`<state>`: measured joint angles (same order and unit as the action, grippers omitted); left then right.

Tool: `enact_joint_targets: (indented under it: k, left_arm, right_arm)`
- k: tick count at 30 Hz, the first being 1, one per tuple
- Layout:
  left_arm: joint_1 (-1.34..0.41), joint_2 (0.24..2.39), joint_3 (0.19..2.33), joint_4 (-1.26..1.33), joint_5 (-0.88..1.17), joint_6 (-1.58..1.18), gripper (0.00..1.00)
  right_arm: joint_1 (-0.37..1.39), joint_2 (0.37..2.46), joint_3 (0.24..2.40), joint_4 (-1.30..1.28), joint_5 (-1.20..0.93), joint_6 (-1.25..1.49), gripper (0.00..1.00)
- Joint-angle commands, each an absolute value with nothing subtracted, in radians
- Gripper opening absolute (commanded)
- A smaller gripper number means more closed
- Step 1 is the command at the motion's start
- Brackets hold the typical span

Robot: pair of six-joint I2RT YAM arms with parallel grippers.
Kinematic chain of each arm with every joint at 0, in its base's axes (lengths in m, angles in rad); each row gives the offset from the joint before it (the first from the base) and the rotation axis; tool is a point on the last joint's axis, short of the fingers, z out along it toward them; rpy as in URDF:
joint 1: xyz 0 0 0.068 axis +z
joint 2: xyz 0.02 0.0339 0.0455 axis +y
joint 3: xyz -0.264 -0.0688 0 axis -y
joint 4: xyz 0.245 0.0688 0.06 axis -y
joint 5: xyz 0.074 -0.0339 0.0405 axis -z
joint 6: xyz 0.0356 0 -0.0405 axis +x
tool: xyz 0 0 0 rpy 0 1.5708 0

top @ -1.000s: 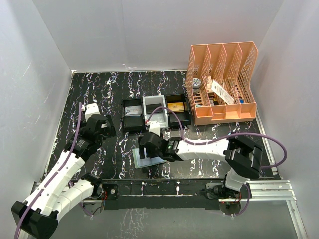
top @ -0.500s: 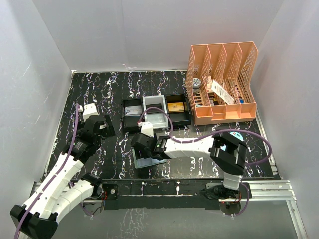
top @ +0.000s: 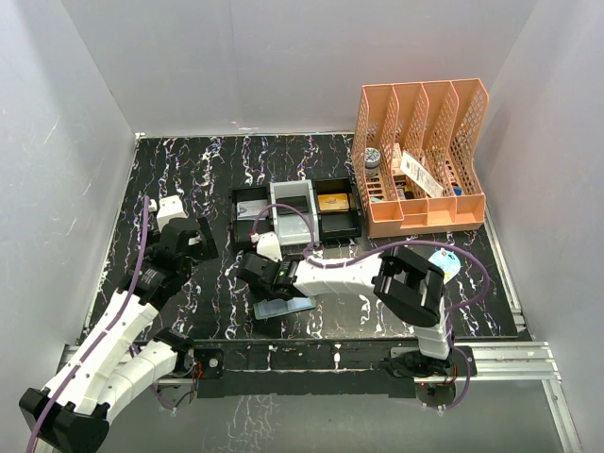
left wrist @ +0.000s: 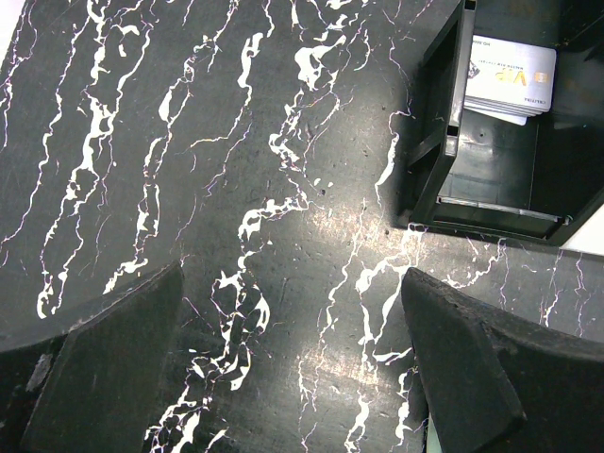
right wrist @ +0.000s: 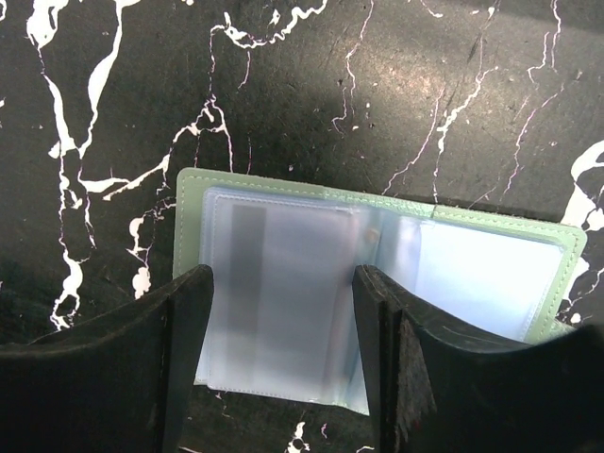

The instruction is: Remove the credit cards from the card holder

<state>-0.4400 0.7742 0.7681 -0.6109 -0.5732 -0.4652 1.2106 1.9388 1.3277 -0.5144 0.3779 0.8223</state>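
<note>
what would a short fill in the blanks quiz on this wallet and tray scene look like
1. The soft sage-green bifold card holder lies ____ on the black white-veined table.
2. The right gripper stands over its clear plastic sleeve, jaws apart; the left gripper holds ____.
3. The black rectangular tray beside the left gripper contains ____ cards.
Missing words: open; nothing; white.

White arm shells point(top: 349, 276), black joints point(top: 411, 288), purple cables point(top: 142, 255)
</note>
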Motion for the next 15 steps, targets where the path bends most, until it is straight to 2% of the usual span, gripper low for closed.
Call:
enact_joint_targets:
  k: [1,8,15]
  left_arm:
    - [-0.434,0.767,0.779,-0.618,-0.596,-0.466,0.99]
    - [-0.434,0.774,0.779,-0.618,-0.591,-0.463,0.99]
    - [-0.434,0.775,0.78,-0.619,-0.586,-0.463,0.99]
  right_arm:
    - [1.215,1.975,1.387,-0.56,0.417,0.815,0.59]
    - [1.215,1.998,1.361,-0.567,0.409,0.837,0.56]
    - [1.204,1.936,1.271,-0.436,0.331,0.839,0.4]
